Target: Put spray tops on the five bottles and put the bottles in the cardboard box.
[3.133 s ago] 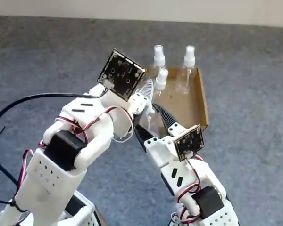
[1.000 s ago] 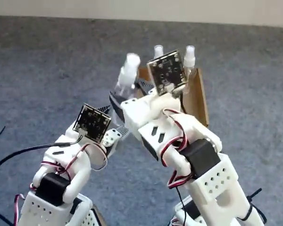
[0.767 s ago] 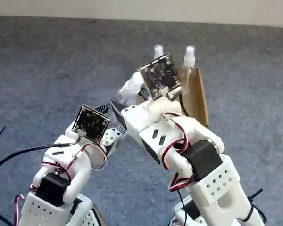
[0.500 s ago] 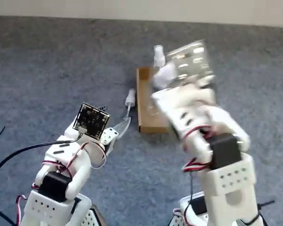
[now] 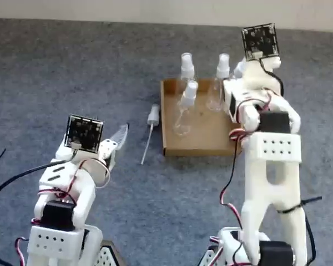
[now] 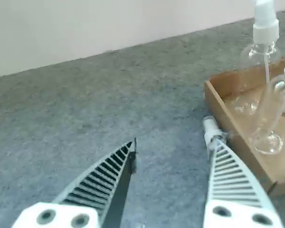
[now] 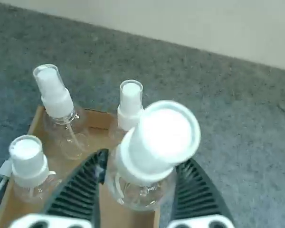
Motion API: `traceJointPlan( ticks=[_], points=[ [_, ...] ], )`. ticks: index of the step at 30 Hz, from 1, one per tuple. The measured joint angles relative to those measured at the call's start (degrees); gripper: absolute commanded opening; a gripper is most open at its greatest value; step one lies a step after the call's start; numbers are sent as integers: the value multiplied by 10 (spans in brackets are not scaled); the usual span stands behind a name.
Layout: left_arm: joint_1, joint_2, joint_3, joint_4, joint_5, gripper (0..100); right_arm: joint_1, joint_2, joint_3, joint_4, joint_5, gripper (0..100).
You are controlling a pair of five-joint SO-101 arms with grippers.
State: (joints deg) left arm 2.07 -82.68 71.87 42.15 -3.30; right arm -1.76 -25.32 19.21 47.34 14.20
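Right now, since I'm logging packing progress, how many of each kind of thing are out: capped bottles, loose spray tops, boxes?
Bottles with spray tops: 4, three in the cardboard box, one in the right claw
Loose spray tops: 1
Cardboard boxes: 1
Total: 6

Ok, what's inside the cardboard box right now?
Three bottles with spray tops stand inside the cardboard box. The right tool holds a fourth bottle at its right edge; that arm hides the box floor beneath it.
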Motion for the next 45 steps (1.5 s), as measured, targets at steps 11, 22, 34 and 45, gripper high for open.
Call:
traceJointPlan(
  ticks=[11,22,34,45],
  points=[
    [-4,0,14,-21,0,220,-17,7,193,-206,-47,3],
    [-4,0,14,-23,0,220,-41,7,230,-257,-54,3],
    [-4,0,14,-24,0,220,-48,7,230,-257,-93,3],
    [-4,0,14,-25,0,220,-48,7,230,-257,-84,3]
  ],
)
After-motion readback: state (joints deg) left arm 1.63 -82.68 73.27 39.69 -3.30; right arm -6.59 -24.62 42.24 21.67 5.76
